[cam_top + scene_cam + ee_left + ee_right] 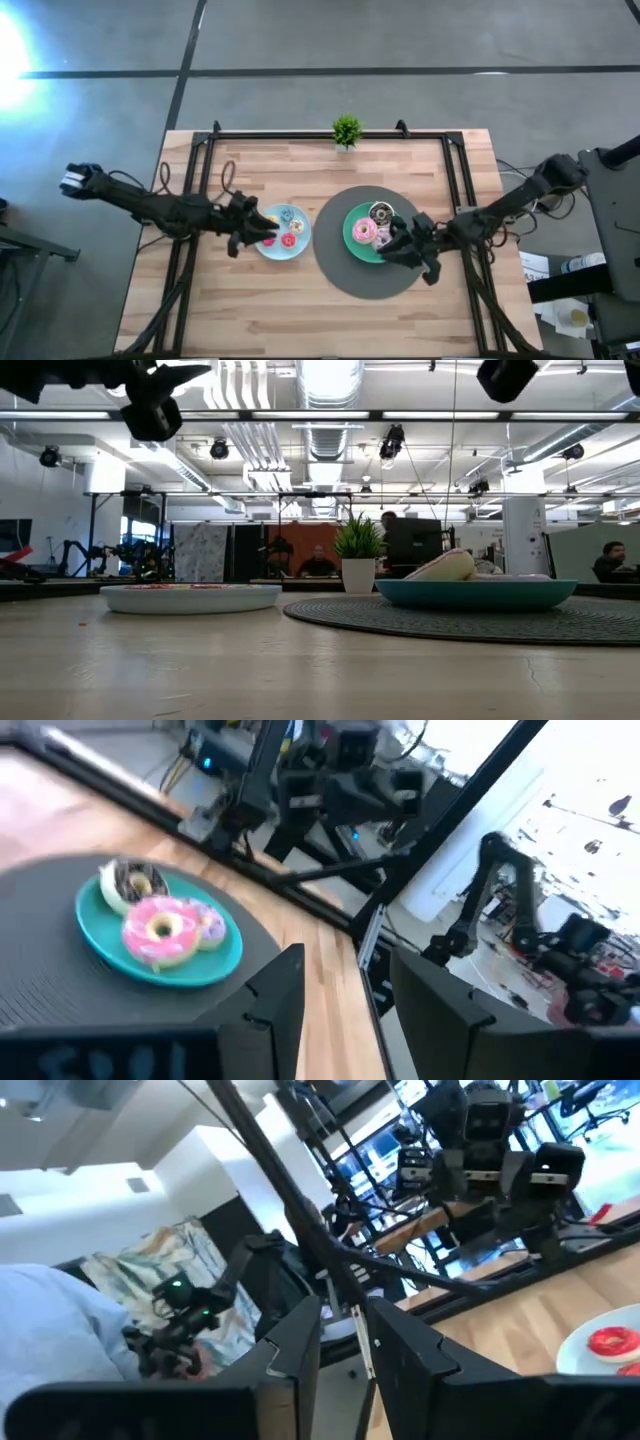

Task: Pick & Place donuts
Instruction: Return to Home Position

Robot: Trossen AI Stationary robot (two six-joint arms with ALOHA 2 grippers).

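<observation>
The picking and placing looks essentially finished: no donut lies loose on the wooden surface (220, 300), and all those visible sit on one of two plates. The light-blue plate (283, 257), left of centre, carries a cluster of small rings, among them a red-frosted donut (288, 240). The green plate (352, 246), on a dark round mat (370, 285) to the right, holds a pink donut (364, 232), a dark sprinkled donut (381, 212) and a lilac donut (385, 239). What seems left is only for the arms to pull away. The left end effector (258, 230) hovers at the blue plate's left edge, fingers spread and empty. The right end effector (392, 246) hangs over the green plate's right side, fingers slightly parted, gripping nothing. The donuts lie flat with holes facing up, except the pink one, which leans on the others; being round rings, they have no long axis or heading to speak of.
</observation>
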